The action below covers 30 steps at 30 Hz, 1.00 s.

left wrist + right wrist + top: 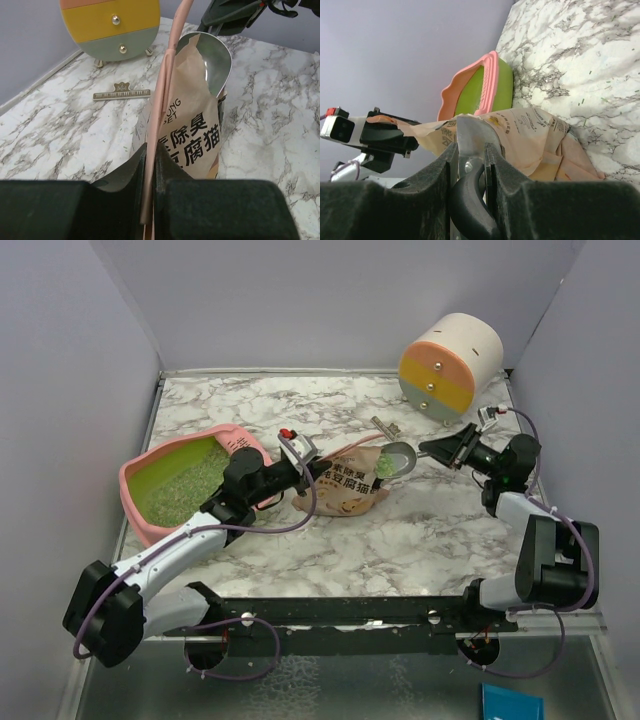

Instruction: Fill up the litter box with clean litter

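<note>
The pink litter box (138, 508) sits at the left with pale green granules (185, 490) on its yellow-green floor; it also shows in the right wrist view (487, 85). The crinkled tan pouch (345, 492) with black Chinese text lies mid-table. My left gripper (318, 468) is shut on the pouch's upper edge (148, 165) and holds the mouth up. My right gripper (440, 448) is shut on the black handle of the grey metal scoop (472, 135). The scoop bowl (397, 458) is at the pouch's mouth (212, 65). I can see green granules in the bowl.
The round cream-orange-yellow drawer unit (450, 365) stands at the back right, also in the left wrist view (110, 25). A small toothed strip (385, 427) lies on the marble behind the pouch (121, 93). Grey walls close in three sides.
</note>
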Motion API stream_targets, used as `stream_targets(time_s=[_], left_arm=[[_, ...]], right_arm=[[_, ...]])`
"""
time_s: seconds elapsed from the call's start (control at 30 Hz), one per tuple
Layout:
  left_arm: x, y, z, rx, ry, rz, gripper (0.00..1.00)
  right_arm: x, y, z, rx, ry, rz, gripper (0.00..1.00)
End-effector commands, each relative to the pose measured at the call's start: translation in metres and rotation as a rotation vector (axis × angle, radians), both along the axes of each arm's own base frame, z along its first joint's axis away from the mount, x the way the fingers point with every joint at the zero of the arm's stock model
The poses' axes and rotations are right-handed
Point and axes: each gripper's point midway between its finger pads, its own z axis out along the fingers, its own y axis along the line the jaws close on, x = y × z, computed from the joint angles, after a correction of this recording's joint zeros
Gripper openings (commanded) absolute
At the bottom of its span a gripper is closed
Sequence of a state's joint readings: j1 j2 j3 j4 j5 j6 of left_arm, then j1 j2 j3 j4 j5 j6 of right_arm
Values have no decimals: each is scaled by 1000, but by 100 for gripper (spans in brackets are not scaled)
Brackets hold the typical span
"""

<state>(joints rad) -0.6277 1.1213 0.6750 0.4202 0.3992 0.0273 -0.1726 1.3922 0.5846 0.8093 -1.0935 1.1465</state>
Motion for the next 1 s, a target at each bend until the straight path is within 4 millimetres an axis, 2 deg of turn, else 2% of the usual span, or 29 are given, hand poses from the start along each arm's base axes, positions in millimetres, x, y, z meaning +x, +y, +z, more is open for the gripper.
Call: stream_targets(time_s=[0.0, 0.4, 0.77, 0.97], left_arm=[[0, 3, 39, -92, -86, 18, 11], [-1, 13, 49, -110, -117, 60, 28], [5, 32, 60, -125, -162, 166, 29], [1, 41, 73, -150, -213, 193, 29]], right_arm=[[6, -13, 2, 51, 26, -46, 1], [14, -32, 11, 112, 52, -133, 1], [13, -55, 18, 175, 97, -204, 1], [16, -65, 24, 197, 100, -252, 1]])
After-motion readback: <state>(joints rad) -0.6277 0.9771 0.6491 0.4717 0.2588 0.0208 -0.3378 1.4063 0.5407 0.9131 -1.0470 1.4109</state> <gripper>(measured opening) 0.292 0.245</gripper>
